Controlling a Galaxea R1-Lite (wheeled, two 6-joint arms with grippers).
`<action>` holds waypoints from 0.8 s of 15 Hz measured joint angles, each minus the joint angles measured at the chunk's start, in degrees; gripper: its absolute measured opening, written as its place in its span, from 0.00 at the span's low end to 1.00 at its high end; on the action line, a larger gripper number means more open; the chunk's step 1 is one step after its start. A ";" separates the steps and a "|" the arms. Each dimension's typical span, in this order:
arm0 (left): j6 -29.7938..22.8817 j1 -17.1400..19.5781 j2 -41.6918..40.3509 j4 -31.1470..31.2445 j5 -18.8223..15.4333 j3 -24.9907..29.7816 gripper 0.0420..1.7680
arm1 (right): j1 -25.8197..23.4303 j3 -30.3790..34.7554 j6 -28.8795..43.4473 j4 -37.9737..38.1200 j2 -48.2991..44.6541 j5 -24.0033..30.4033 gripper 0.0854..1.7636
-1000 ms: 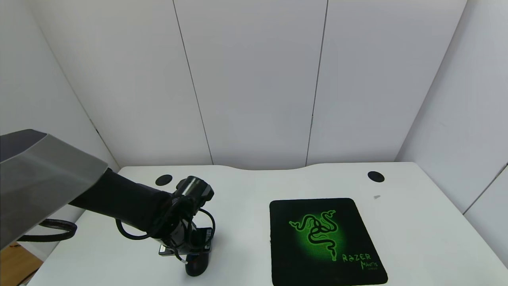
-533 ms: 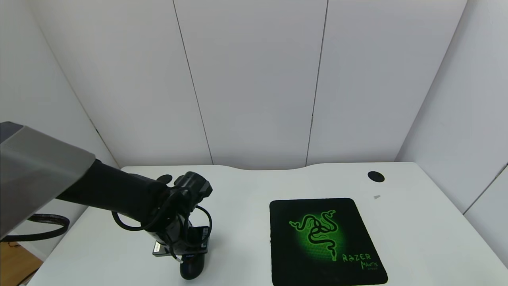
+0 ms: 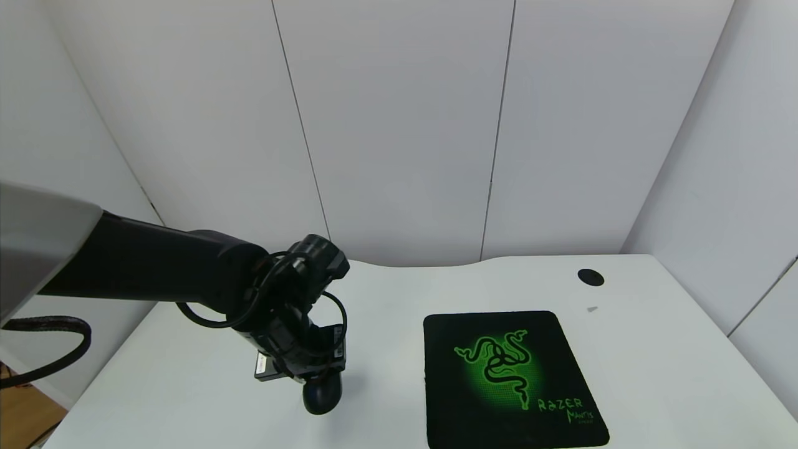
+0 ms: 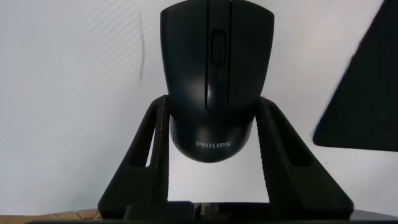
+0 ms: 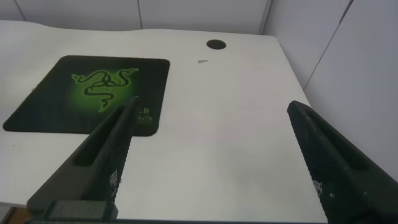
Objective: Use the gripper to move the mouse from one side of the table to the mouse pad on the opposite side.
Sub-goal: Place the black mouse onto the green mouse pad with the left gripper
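My left gripper is shut on the glossy black mouse, which hangs below it, lifted off the left half of the white table. In the left wrist view both fingers press the sides of the mouse near its white lettering, and the gripper holds it over bare table. The black mouse pad with the green snake logo lies flat at the right, apart from the mouse. It also shows in the right wrist view. My right gripper is open and empty above the table's right part.
A round black grommet sits at the back right of the table, with a small grey speck just in front of it. White wall panels close the back and both sides. A corner of the mouse pad shows in the left wrist view.
My left gripper has risen and moved a little to the right with the mouse, which has come up off the table. The arm now covers the back left grommet.
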 joint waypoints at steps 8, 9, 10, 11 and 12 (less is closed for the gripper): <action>-5.12 -8.41 3.13 11.35 1.61 -12.15 0.49 | 0.00 0.00 0.04 0.02 0.00 -0.02 0.97; -5.35 -9.63 3.50 12.92 1.74 -13.79 0.48 | 0.00 0.00 0.02 0.05 0.00 -0.02 0.97; -5.68 -10.75 3.91 14.23 1.80 -15.36 0.48 | 0.00 0.00 0.02 0.05 0.00 0.00 0.97; -6.81 -11.89 4.46 15.41 1.89 -17.02 0.48 | 0.00 0.00 0.04 0.02 0.00 -0.02 0.97; -8.29 -13.13 5.29 16.73 2.27 -18.94 0.48 | 0.00 0.00 0.02 0.05 0.00 -0.02 0.97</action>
